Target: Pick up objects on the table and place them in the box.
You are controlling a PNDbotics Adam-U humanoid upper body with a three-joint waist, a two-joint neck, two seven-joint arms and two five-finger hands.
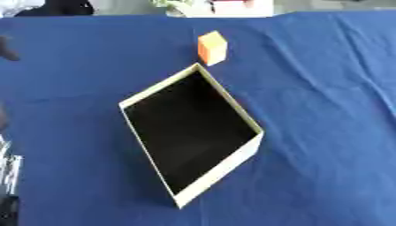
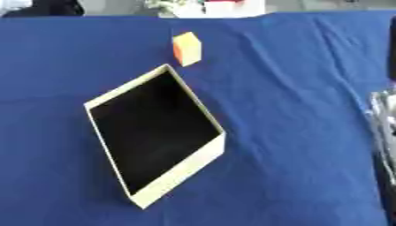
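Nearest, the open box (image 1: 216, 176) sits empty; the orange block (image 1: 212, 47) stands just beyond it, while the hands barely show at the edges, so which is nearer I cannot tell.

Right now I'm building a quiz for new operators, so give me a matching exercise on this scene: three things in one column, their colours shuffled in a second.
Things:
1. block
2. box interior
3. tablecloth

Colours:
A. blue
B. orange
C. black

Pairs: 1-B, 2-C, 3-A.

The block stands on the cloth just beyond the box's far corner, outside it; nothing shows inside the box.
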